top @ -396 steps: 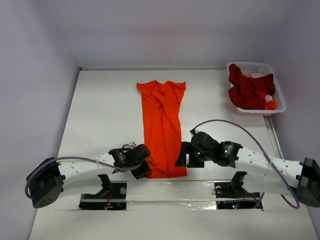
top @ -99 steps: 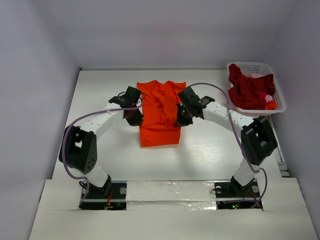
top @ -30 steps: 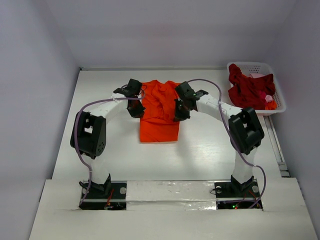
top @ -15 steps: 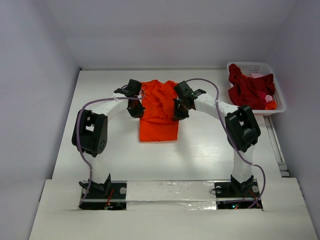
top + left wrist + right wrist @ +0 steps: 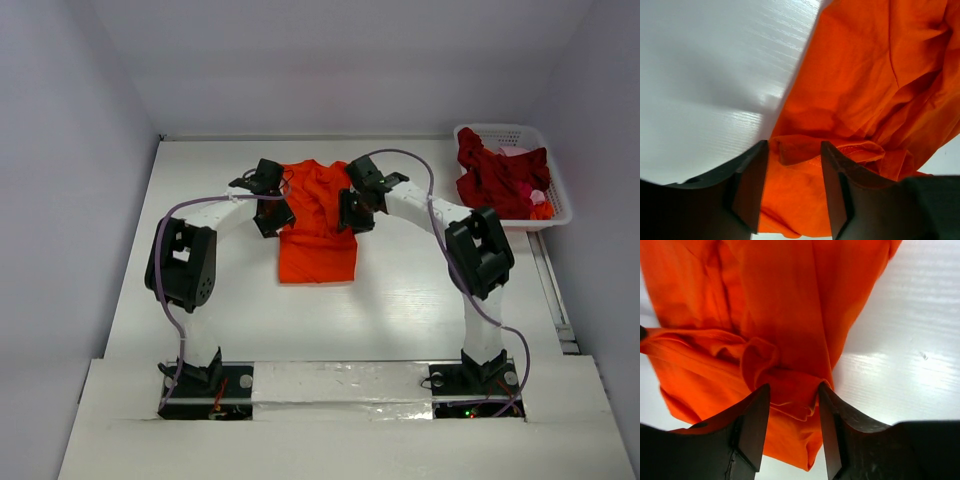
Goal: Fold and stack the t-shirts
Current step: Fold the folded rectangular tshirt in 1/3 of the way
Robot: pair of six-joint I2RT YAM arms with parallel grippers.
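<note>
From above I saw the orange t-shirt [image 5: 318, 240] folded on the table [image 5: 223, 318], left gripper [image 5: 274, 216] at its left edge, right gripper [image 5: 352, 212] at its right. My left wrist view showed jaws parted around a loose cloth fold; the right wrist showed the same.

Folded t-shirt [image 5: 318, 235] lies mid-table [image 5: 400, 300], toward the far side. Left gripper [image 5: 275, 218] at its left edge, right gripper [image 5: 352, 212] at its right edge. Basket [image 5: 505, 131] in far right corner, holding other t-shirts [image 5: 495, 180].
</note>
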